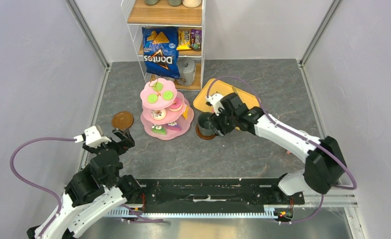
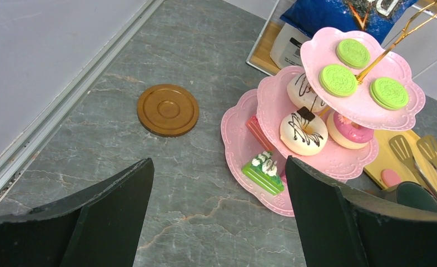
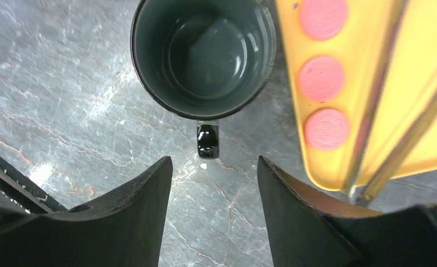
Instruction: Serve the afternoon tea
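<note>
Currently the dark-green mug (image 3: 203, 55) stands upper centre in the right wrist frame. We judge it rigid, glossy and slippery, best taken by its handle (image 3: 207, 140). We note the right gripper (image 3: 214, 167) parted and empty, and the left gripper (image 2: 219, 164) wide open and empty.

The brand name "Doritos", upside down in white letters, across the blue snack bag (image 1: 159, 49)

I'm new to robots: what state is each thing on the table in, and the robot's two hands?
Dark-green ceramic mug: upright, empty, on a brown saucer.
Second round brown saucer: bare, lying flat.
Pink three-tier scalloped stand: upright, loaded with toy sweets.
Yellow tray: holds three pink macarons.
Left hand: open, empty.
Right hand: open, empty, by the mug handle.
</note>
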